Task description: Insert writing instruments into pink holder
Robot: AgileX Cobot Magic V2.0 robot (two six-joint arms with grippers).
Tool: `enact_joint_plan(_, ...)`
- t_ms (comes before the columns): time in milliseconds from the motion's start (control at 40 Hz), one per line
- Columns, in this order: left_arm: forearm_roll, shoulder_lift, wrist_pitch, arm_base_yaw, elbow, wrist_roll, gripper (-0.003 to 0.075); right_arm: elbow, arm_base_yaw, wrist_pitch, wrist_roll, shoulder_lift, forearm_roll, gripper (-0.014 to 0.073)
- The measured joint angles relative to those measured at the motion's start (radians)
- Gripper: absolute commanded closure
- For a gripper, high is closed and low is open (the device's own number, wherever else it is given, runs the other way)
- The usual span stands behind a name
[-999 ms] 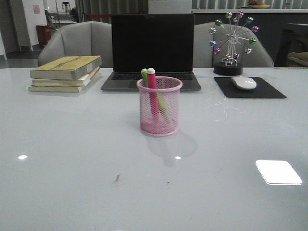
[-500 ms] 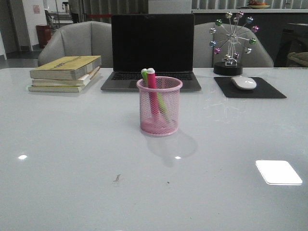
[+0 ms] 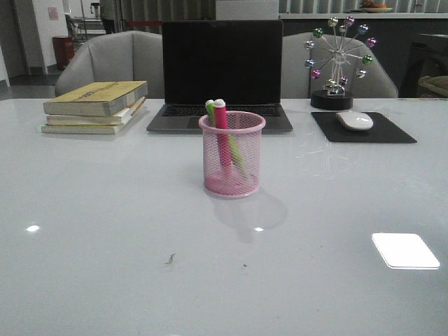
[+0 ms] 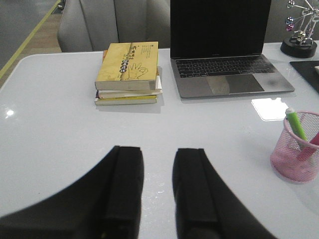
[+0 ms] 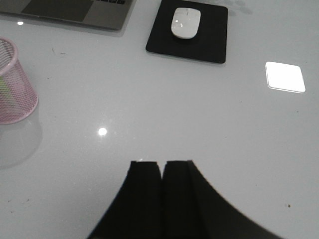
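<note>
The pink mesh holder (image 3: pixel 232 155) stands upright mid-table in front of the laptop. Inside it lean the pink highlighter (image 3: pixel 222 133) and the green highlighter (image 3: pixel 211 110), cap ends poking above the rim. In the left wrist view the holder (image 4: pixel 296 147) sits far off to one side with the green highlighter (image 4: pixel 297 124) showing; my left gripper (image 4: pixel 158 152) hangs open over bare table, nothing between its fingers. My right gripper (image 5: pixel 162 164) is slightly open, well away from the holder (image 5: pixel 14 84). Neither gripper appears in the front view.
An open laptop (image 3: pixel 221 70) stands behind the holder. A stack of books (image 3: pixel 94 106) lies at the back left. A white mouse (image 3: pixel 354 120) rests on a black pad (image 3: pixel 362 128) at the back right, with a ball-spoked desk toy (image 3: pixel 337 63) behind it.
</note>
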Motion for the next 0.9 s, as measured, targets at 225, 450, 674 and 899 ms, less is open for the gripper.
enact_joint_plan(225, 0.000, 0.000, 0.000, 0.000, 0.000, 0.000, 0.0474, 0.016, 0.000, -0.091, 0.000, -0.109, 0.074, 0.0572)
enact_joint_plan(450, 0.000, 0.000, 0.000, 0.000, 0.000, 0.000, 0.0474, 0.018, 0.000, -0.100, 0.000, -0.141, 0.093, 0.0572)
enact_joint_plan(674, 0.000, 0.000, 0.000, 0.000, 0.000, 0.000, 0.0474, 0.128, 0.000, -0.072, 0.002, -0.258, 0.092, 0.0572)
enact_joint_plan(899, 0.000, 0.000, 0.000, 0.000, 0.000, 0.000, 0.0474, 0.330, 0.000, -0.124, 0.146, -0.478, 0.002, 0.0572)
